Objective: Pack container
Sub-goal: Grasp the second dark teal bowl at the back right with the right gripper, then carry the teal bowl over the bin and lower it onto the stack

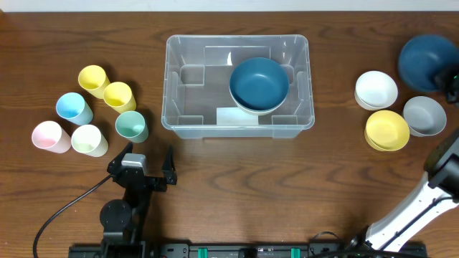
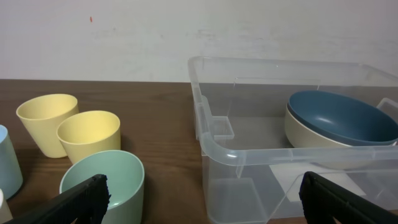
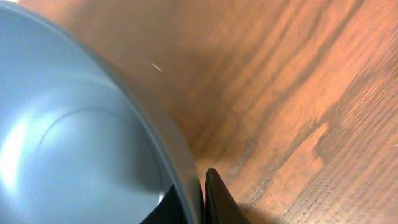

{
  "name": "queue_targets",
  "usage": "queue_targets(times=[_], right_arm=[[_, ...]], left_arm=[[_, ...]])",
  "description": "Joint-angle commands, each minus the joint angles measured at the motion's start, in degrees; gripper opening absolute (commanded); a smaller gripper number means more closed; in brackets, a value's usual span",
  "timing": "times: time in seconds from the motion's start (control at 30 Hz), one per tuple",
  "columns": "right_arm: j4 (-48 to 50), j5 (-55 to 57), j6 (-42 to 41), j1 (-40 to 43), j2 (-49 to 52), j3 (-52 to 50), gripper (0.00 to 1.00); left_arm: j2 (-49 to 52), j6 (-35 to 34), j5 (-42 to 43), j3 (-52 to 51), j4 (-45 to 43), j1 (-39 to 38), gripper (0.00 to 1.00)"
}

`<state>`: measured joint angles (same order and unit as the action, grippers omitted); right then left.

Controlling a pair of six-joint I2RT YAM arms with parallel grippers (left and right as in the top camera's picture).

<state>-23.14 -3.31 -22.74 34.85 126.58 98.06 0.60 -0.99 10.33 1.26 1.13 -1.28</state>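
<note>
Container (image 1: 185, 115) sits upper centre of the overhead frame on the desk (image 1: 237, 193), upright and open-topped, with a white label (image 1: 231, 115) at its base. Inside, toward its right side, an inner blue bowl (image 1: 259, 80) is nested in a cream bowl (image 2: 305, 134).

Left gripper (image 1: 149, 159) is in the lower left of the overhead frame, jaws spread wide, holding nothing. It is over bare desk just below the cups. In the left wrist view its fingers (image 2: 81, 200) frame the green cup (image 2: 106, 180) and the container's near corner.

Cups are grouped at left: two yellow cups (image 1: 93, 79), a light blue cup (image 1: 73, 107), a pink cup (image 1: 50, 135), a pale cup (image 1: 89, 140) and the green one.

Right gripper (image 3: 199, 198) is at the far right edge, closed on the rim of the dark blue bowl (image 1: 423, 61) – one finger inside, one outside. Cannot tell if that bowl is off the desk.

Other bowls at right are well apart from the container: a white bowl (image 1: 376, 89), a yellow bowl (image 1: 387, 129) and a grey bowl (image 1: 424, 115), the yellow and grey touching.
</note>
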Motion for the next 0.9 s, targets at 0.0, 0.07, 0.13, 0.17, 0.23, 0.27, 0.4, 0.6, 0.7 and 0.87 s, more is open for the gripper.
queue_targets(times=[0.0, 0.07, 0.13, 0.17, 0.23, 0.27, 0.4, 0.6, 0.7, 0.87], right_arm=[[0.1, -3.7, 0.5, -0.7, -8.0, 0.2, 0.07], [-0.2, -5.5, 0.4, -1.0, -10.8, 0.2, 0.07], [-0.7, -7.3, -0.2, -1.7, -13.5, 0.2, 0.07], [-1.2, -8.7, -0.5, -2.2, -14.9, 0.2, 0.06], [-1.8, -12.1, -1.2, -3.2, -17.1, 0.2, 0.06], [-2.1, -15.2, -1.6, -4.2, -18.5, 0.2, 0.06], [-4.0, -23.7, -2.7, -8.9, -22.2, 0.2, 0.04], [-8.6, -26.9, -0.5, -21.4, -25.0, 0.2, 0.04], [-10.1, -25.2, 1.1, -28.5, -24.9, 0.2, 0.05], [-11.1, -17.2, 2.1, -39.6, -24.9, 0.2, 0.06]], left_arm=[[-0.3, 1.0, 0.8, -1.0, 1.9, 0.2, 0.98], [-0.3, 1.0, 0.8, -1.0, 1.9, 0.2, 0.98], [-0.3, 1.0, 0.8, -1.0, 1.9, 0.2, 0.98], [-0.3, 1.0, 0.8, -1.0, 1.9, 0.2, 0.98], [-0.3, 1.0, 0.8, -1.0, 1.9, 0.2, 0.98], [-0.3, 1.0, 0.8, -1.0, 1.9, 0.2, 0.98], [-0.3, 1.0, 0.8, -1.0, 1.9, 0.2, 0.98], [-0.3, 1.0, 0.8, -1.0, 1.9, 0.2, 0.98], [-0.3, 1.0, 0.8, -1.0, 1.9, 0.2, 0.98], [-0.3, 1.0, 0.8, -1.0, 1.9, 0.2, 0.98]])
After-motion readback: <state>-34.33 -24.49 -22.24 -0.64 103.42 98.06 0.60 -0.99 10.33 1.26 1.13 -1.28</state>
